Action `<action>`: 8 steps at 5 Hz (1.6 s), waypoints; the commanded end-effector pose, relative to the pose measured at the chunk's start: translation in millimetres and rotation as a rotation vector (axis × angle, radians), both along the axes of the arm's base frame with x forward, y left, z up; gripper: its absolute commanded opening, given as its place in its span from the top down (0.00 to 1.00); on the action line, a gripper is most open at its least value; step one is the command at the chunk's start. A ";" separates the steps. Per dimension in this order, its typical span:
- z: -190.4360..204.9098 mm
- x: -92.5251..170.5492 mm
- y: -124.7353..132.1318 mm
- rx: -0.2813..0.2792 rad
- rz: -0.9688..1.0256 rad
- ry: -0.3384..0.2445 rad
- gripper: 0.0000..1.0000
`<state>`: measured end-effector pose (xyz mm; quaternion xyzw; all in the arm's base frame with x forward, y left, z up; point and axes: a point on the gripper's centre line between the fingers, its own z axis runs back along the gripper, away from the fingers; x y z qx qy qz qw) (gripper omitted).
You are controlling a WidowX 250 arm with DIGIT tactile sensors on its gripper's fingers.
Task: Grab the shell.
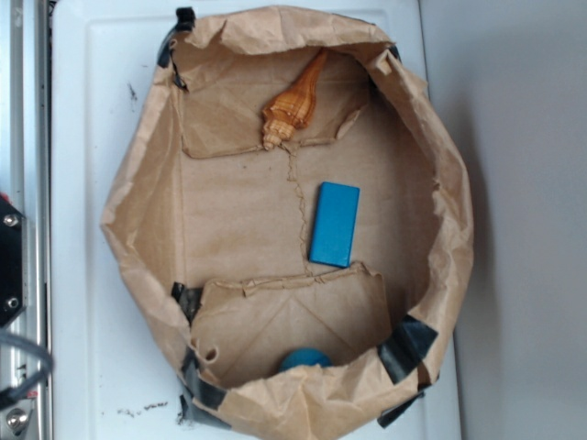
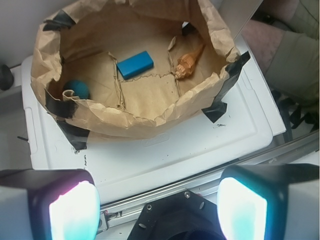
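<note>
Looking from the wrist view, we see the black gripper [image 2: 157, 205] spread wide with nothing between its pale pads [image 2: 74, 212], well short of the crumpled brown paper bag tray [image 2: 130, 117] on the white board [image 2: 165, 150]. Only this view shows the claw. Inside lie a teal round object [image 2: 77, 89], a flat blue rectangular block [image 2: 135, 64] and, farthest, the orange-tan spiral shell [image 2: 188, 61]. The exterior view shows the shell at the top flap edge, apart from the block.

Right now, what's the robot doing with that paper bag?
Nothing is being held yet. The gripper hangs back from the brown paper bag with its jaws wide apart and empty. Inside the bag lie the orange shell, a blue block and a teal round object, all untouched.
</note>
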<state>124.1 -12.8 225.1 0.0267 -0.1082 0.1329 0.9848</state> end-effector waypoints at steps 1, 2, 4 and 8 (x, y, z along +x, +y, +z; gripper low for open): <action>7.6 0.8 3.4 0.001 0.003 -0.014 0.00; 7.6 0.8 3.4 0.001 0.003 -0.014 0.00; -34.1 73.4 33.8 0.042 -0.020 -0.007 0.00; -81.5 141.0 62.1 0.058 0.124 0.016 0.00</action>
